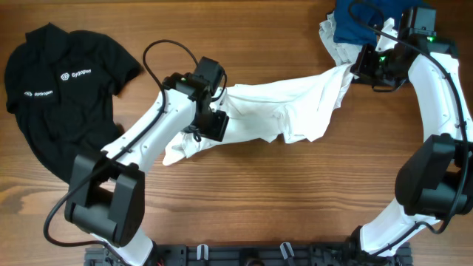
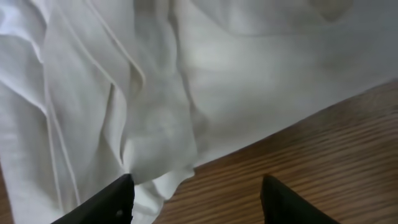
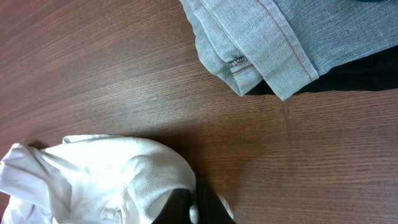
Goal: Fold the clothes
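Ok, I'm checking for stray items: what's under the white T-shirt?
Wooden table and some blue denim show around the white T-shirt. Anything beneath its spread middle is covered by fabric, so I cannot tell.

A robot lab bench: wood-grain tabletop (image 1: 295, 185), left arm (image 1: 148, 140) and right arm (image 1: 443, 111) fixed to a black rail (image 1: 244, 256) at its near edge.
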### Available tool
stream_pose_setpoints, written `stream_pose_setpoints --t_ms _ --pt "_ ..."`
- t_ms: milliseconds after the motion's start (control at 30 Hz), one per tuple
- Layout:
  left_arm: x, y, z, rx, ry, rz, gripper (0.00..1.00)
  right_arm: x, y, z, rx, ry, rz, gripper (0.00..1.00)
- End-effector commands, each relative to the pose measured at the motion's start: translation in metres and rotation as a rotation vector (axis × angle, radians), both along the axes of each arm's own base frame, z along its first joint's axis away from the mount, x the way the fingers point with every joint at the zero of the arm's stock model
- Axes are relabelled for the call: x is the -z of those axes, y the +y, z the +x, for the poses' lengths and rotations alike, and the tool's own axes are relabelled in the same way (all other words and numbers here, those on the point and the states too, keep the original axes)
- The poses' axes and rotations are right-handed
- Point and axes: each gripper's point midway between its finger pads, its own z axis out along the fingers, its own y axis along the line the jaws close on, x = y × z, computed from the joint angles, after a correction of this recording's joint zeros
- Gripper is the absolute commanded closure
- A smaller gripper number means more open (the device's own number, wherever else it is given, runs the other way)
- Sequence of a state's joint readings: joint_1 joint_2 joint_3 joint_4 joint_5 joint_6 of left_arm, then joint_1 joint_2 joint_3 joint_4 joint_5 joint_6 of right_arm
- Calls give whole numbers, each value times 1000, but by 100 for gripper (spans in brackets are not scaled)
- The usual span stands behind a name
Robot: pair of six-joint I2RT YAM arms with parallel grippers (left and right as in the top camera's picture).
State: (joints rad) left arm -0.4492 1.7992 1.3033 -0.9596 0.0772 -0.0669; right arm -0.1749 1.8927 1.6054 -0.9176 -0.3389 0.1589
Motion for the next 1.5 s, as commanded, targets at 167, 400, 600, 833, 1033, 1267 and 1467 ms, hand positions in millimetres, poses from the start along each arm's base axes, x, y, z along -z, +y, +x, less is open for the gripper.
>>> stream_pose_setpoints --t_ms 167,400,600,833,1033,1267,1467 --pt "26 18 -2 -67 -11 108 41 0 -4 4 -15 -14 -20 96" --pt "24 36 11 -176 -83 202 43 -1 -4 6 -15 -23 -22 96" --pt "23 31 20 -223 -120 171 44 -1 -4 6 -16 -26 -23 95" --pt "25 25 18 -218 -103 137 44 -1 -4 6 -18 -26 -24 96" --pt "34 29 8 -214 -72 150 42 -1 -4 6 -26 -26 -28 96" --pt "34 30 12 -219 -87 150 68 -1 -4 6 -28 -27 -28 96" --pt "28 31 19 -224 -116 162 86 -1 -4 6 -28 -29 -29 96"
